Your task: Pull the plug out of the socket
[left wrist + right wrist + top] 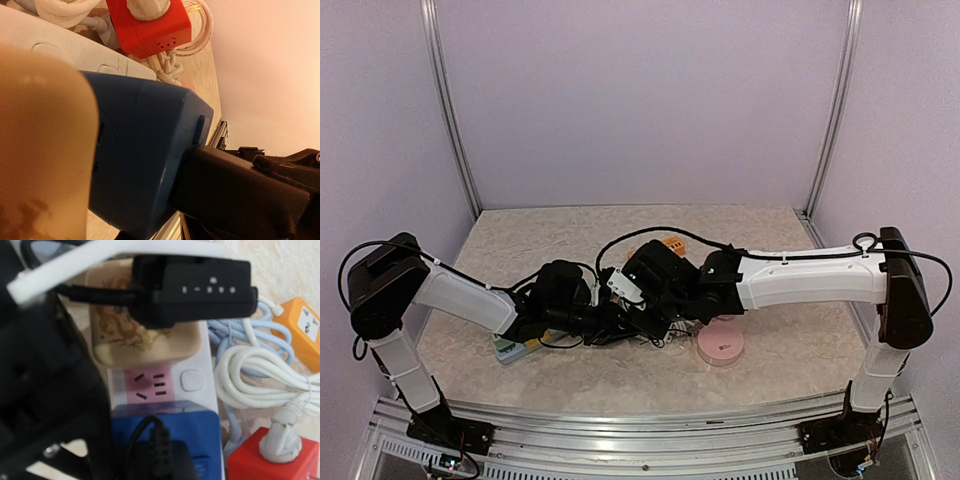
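Note:
A white power strip (210,390) lies between both arms; its end shows in the top view (510,348). It carries a beige adapter (140,342), a free pink socket (150,385) and a blue adapter (200,440). A black plug (160,460) with a ribbed cable neck sits on the blue adapter. In the left wrist view the plug (235,195) sticks out of the blue adapter (145,160). My left gripper (588,318) and right gripper (645,300) meet over the strip. Their fingertips are hidden in the dark cluster.
A black block (195,290) with small markings hangs over the beige adapter. A red adapter (255,460) with a coiled white cable (260,375), and an orange adapter (300,330), lie right of the strip. A pink disc (720,343) lies near the front.

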Action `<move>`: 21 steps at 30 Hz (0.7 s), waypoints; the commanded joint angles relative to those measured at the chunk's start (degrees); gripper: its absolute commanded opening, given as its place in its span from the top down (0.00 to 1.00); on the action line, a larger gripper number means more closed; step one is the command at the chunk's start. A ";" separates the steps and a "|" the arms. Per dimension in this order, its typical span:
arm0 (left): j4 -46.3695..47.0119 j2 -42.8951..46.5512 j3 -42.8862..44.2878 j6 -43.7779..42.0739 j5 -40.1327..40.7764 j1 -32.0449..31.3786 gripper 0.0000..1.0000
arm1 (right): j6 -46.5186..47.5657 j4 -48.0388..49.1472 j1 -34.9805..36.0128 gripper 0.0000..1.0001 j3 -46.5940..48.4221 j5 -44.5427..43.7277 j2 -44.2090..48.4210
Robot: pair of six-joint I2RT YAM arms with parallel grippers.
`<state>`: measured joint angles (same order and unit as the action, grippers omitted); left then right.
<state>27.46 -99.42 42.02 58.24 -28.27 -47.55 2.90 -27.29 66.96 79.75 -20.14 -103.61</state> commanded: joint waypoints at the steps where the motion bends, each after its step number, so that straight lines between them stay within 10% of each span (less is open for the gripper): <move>1: -9.62 -3.61 -2.36 1.00 6.17 1.41 0.78 | -2.01 -1.01 0.32 1.00 1.35 4.96 0.43; 21: -9.10 -4.09 -2.51 1.08 5.48 1.76 0.78 | -4.17 2.35 -3.98 1.00 -1.61 13.65 4.11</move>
<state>27.94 -99.50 42.00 58.65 -27.88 -47.48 0.58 -27.18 62.22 79.50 -9.85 -102.35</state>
